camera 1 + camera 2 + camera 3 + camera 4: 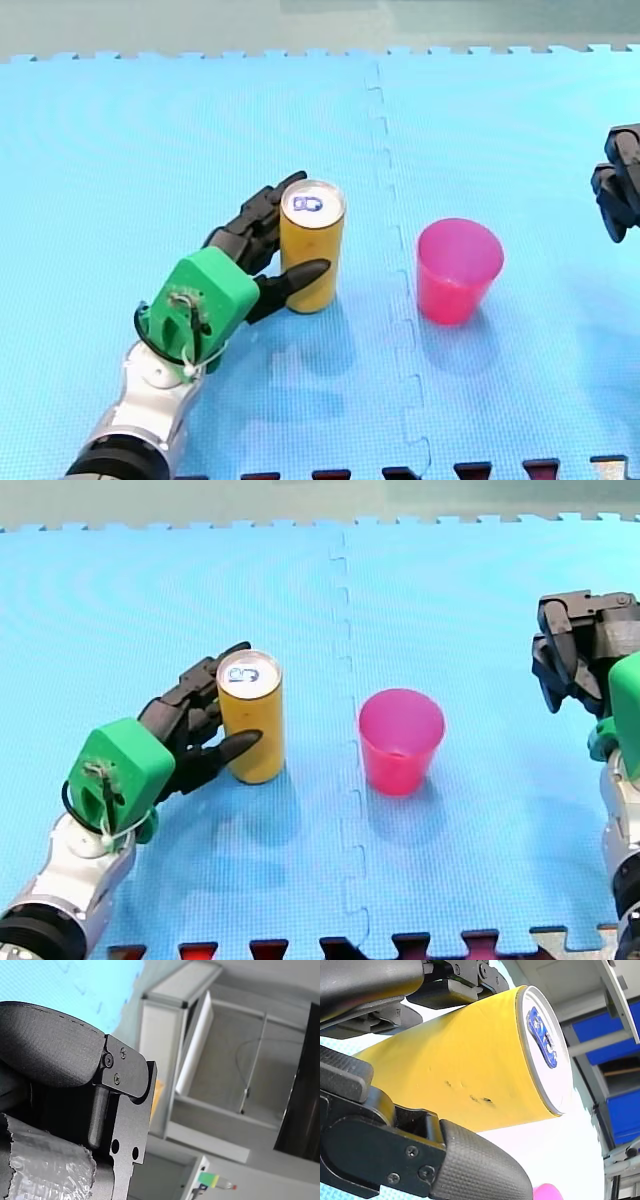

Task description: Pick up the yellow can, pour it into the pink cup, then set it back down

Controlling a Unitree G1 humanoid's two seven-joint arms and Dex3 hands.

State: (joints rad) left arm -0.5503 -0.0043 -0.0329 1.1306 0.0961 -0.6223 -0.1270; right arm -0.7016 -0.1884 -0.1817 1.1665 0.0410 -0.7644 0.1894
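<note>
Blue interlocking foam mat (200,130) with a jigsaw seam (383,150), pale floor (300,25) beyond its far edge, a white-framed cabinet (162,1060).

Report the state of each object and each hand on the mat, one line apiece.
yellow can: upright on the mat, between the left hand's open fingers.
pink cup: upright, mouth up, standing apart from the can, untouched.
left hand: open around the yellow can, fingers on both sides of it.
right hand: shut, holding nothing, at the mat's right side.
blue mat: flat, tiles interlocked.
</note>
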